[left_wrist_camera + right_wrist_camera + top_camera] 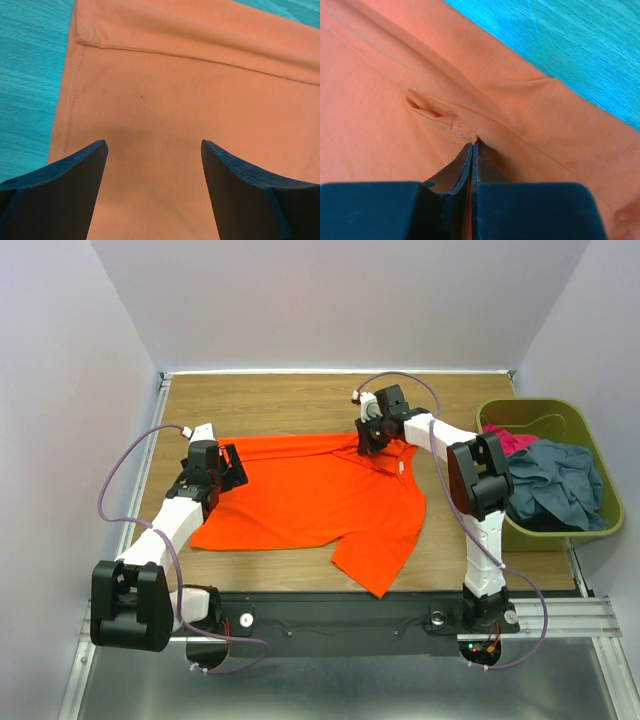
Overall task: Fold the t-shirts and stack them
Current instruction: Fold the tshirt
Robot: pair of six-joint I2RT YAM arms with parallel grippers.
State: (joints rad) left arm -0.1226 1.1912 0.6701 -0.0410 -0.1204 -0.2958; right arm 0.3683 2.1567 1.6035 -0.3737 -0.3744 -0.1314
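Arms: both reach forward over the wooden table, left elbow low, right elbow raised.
Left gripper: fingers spread wide above the orange t-shirt, near its hemmed left edge, holding nothing.
Right gripper: jaws pinched tight on a fold of orange cloth at the shirt's far right edge.
Shirts counted: three; orange one spread flat mid-table, slate blue-grey t-shirt and magenta-pink t-shirt heaped in the olive-green tub at right.
Labels: small white neck tag on the orange shirt, writing too small to read.
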